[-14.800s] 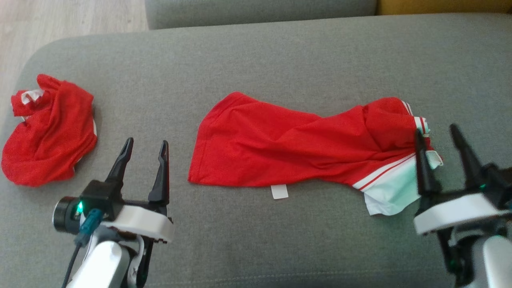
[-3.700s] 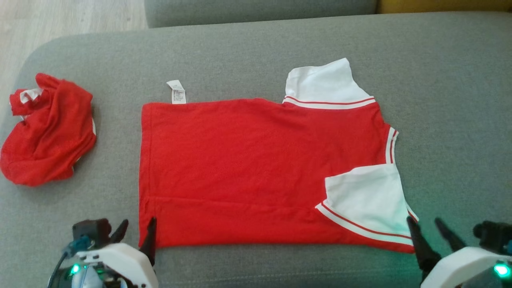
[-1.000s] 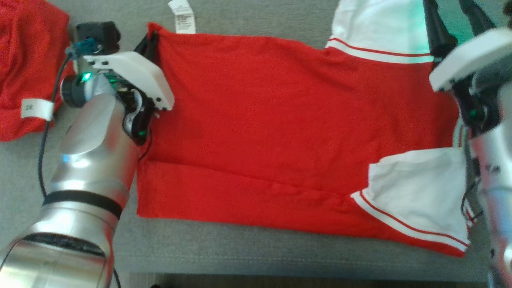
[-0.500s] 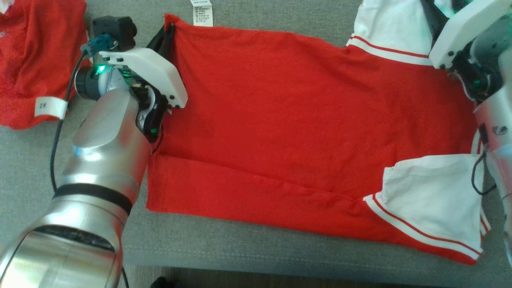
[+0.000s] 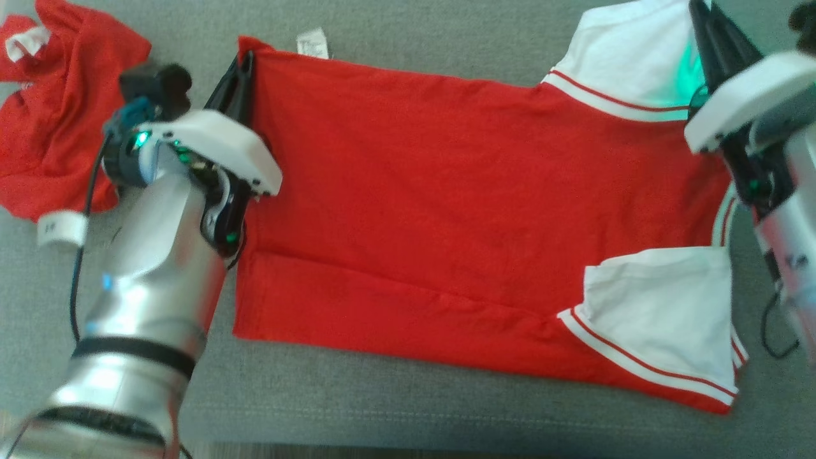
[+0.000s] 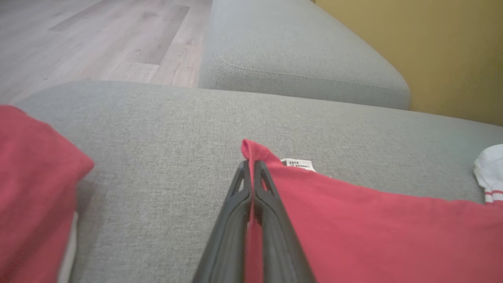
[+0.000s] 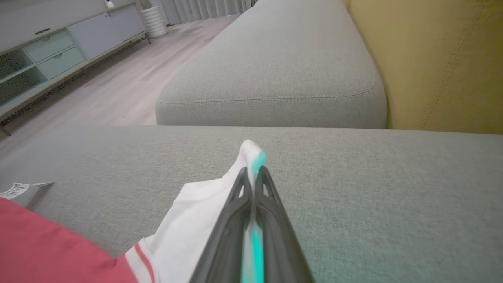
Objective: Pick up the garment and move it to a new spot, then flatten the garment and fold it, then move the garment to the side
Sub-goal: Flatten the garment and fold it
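Left end effector (image 6: 250, 167) clamps a red corner of the garment (image 5: 446, 178), right end effector (image 7: 251, 173) its white sleeve (image 5: 631, 57); either thin pinch could slip mid-fold, skewing it.

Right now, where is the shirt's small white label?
Head view, upper left: the label sits at the far edge of the red shirt, beside the left gripper.

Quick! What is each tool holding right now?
Left tool: closed, pinching the shirt by its red corner.
Right tool: closed, pinching its white sleeve.
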Motion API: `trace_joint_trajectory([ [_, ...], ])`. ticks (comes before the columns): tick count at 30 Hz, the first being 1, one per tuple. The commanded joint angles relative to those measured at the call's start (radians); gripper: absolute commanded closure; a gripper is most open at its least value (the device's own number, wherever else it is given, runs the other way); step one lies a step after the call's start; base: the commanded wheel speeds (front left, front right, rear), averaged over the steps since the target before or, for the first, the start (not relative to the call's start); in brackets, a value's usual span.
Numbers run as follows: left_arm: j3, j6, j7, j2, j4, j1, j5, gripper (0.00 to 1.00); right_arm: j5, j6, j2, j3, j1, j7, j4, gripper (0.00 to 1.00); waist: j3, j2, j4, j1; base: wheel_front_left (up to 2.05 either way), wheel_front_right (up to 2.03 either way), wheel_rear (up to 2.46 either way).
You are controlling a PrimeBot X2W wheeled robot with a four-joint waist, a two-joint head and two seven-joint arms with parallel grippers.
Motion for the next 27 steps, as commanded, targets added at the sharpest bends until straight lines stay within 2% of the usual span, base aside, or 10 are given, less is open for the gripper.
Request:
trace_joint_trajectory([
  [1, 0.040, 0.014, -0.013, 0.056, -0.074, 0.012, 0.012, 1.00, 0.010, -0.001, -0.016, 0.005, 0.037, -0.025, -0.062, 1.00, -0.019, 0.0000, -0.011, 0.0000, 0.00, 0.00, 0.00],
  [6, 0.070, 0.042, -0.013, 0.091, -0.221, 0.131, 0.027, 1.00, 0.017, -0.001, -0.034, -0.027, 0.156, -0.062, -0.185, 1.00, -0.048, 0.0000, -0.031, 0.0000, 0.00, 0.00, 0.00],
  [7, 0.075, 0.050, -0.013, 0.104, -0.276, 0.176, 0.032, 1.00, 0.020, -0.001, -0.031, -0.037, 0.212, -0.064, -0.242, 1.00, -0.059, 0.0000, -0.041, 0.0000, 0.00, 0.00, 0.00],
  [14, 0.097, 0.088, -0.004, 0.141, -0.439, 0.361, 0.010, 1.00, 0.019, -0.001, -0.011, -0.092, 0.452, -0.015, -0.433, 1.00, -0.087, 0.0000, -0.070, 0.0000, 0.00, 0.00, 0.00],
  [27, 0.129, 0.138, 0.071, 0.195, -0.617, 0.598, -0.049, 1.00, -0.001, -0.001, 0.076, -0.210, 0.792, 0.120, -0.625, 1.00, -0.124, 0.0000, -0.093, 0.0000, 0.00, 0.00, 0.00],
])
